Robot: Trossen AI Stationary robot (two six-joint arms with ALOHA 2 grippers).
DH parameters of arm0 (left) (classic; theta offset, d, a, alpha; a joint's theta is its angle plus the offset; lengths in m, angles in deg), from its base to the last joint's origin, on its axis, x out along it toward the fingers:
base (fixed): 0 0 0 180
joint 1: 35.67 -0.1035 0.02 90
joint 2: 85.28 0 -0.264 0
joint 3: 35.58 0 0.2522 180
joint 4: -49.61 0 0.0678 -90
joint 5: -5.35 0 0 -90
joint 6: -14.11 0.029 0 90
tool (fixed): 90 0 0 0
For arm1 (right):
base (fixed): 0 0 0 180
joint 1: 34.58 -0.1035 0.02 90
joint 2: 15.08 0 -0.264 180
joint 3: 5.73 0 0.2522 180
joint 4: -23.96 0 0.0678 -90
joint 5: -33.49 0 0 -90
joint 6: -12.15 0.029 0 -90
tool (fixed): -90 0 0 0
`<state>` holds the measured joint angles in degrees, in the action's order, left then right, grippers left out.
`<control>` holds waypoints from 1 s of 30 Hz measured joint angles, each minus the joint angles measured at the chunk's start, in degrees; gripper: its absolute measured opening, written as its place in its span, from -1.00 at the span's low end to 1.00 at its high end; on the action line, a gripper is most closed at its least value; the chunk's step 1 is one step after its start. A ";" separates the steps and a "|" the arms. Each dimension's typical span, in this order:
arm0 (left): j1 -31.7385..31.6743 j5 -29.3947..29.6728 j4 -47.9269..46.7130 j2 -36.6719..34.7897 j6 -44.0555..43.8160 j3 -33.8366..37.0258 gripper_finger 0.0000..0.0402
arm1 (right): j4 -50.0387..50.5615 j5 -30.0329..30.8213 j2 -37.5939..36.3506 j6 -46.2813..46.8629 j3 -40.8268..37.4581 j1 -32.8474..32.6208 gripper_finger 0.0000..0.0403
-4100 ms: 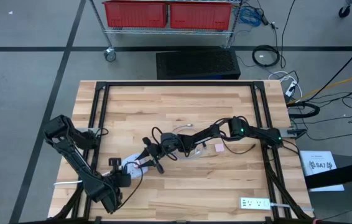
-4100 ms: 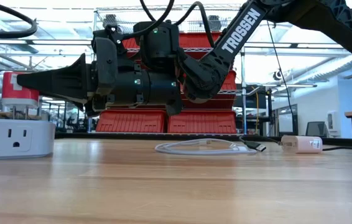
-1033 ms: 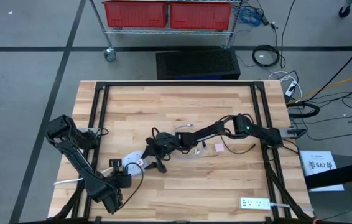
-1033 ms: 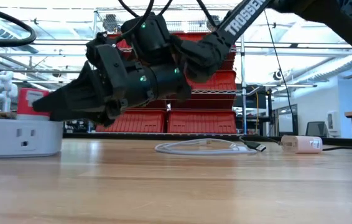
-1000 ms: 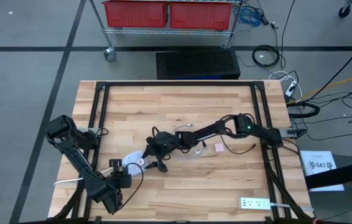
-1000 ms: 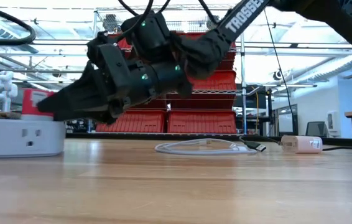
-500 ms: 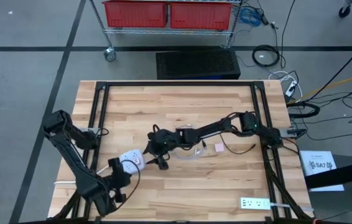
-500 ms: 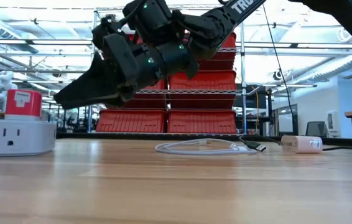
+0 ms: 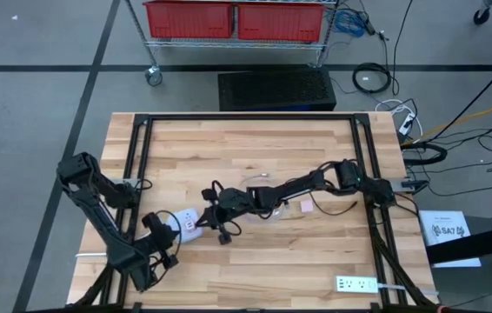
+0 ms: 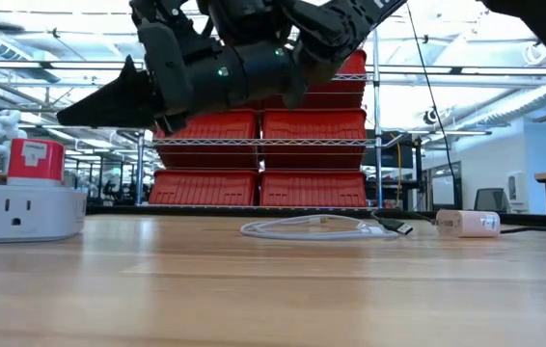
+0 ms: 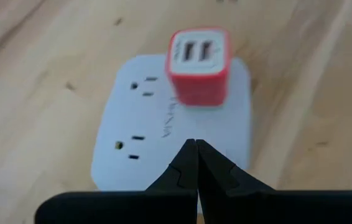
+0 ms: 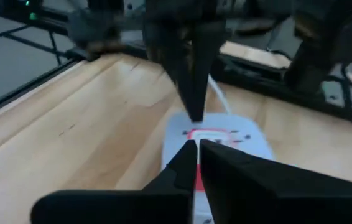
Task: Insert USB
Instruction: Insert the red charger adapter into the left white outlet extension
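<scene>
USB charger [image 11: 198, 66] sits plugged in; both arms' fingers are clenched, holding nothing.

I see a wooden table [image 9: 255, 148] made of light planks, with a black frame along its edges. On its left part a white power strip [image 9: 182, 224] lies flat, and a red USB charger [image 11: 198, 65] is plugged into it and stands upright, its two ports facing up. Near the middle of the table a white cable [image 10: 316, 228] lies in a loose coil, with its metal USB plug [image 10: 403, 229] resting on the wood. Just beside it, to the right, lies a small pink-white adapter [image 9: 305, 206]. In the near right corner a second white power strip [image 9: 357, 283] lies well apart from the other things.
</scene>
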<state>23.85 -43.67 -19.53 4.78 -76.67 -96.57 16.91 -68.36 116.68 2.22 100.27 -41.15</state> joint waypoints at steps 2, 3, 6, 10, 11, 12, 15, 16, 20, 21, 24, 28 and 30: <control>-0.29 -0.10 1.99 0.00 0.08 0.97 -1.00 | -0.01 -0.01 0.02 -0.79 1.41 0.16 -0.96; -0.36 -0.09 2.63 0.00 0.10 1.41 -1.00 | 0.12 -0.05 0.02 -1.29 2.07 0.22 -0.98; -0.30 -0.09 4.17 0.02 1.11 2.23 -1.00 | 2.76 -0.12 0.17 -1.97 3.72 0.43 -0.99; -0.30 0.13 4.54 0.02 1.36 2.46 -1.00 | 3.73 -0.14 0.22 -2.50 3.88 0.62 -1.00; -0.30 0.20 4.54 0.02 1.62 2.46 -1.00 | 3.92 -0.14 0.22 -2.54 3.88 0.62 -1.00; -0.30 0.26 4.54 0.02 1.65 2.46 -1.00 | 4.09 -0.14 0.24 -2.54 3.88 0.64 -1.00; -0.30 0.38 4.59 0.02 1.68 2.46 -1.00 | 4.26 -0.16 0.64 -2.53 3.95 0.62 -1.00; -0.30 0.52 4.82 0.02 1.88 2.48 -1.00 | 4.54 -0.16 0.77 -2.45 3.95 0.62 -1.00; -0.68 2.10 7.13 0.02 3.19 2.52 -1.00 | 4.33 -0.50 0.87 -1.03 3.95 0.59 -1.00; -0.89 2.21 7.29 0.04 3.26 2.52 -1.00 | 4.34 -0.55 0.87 -0.84 3.95 0.59 -1.00; -1.65 2.84 9.14 0.15 6.03 2.53 -1.00 | 4.53 -2.06 0.87 0.06 3.93 0.77 -1.00; -3.06 2.89 11.65 0.20 10.30 2.54 -1.00 | 4.64 -2.08 1.43 0.67 3.94 0.86 -1.00; -3.70 2.93 11.84 0.20 11.11 2.54 -1.00 | 4.23 -2.08 1.53 0.87 3.90 0.84 -1.00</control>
<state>20.15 -40.74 -7.69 4.97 -65.56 -94.03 21.14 -70.44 118.21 3.09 104.17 -40.31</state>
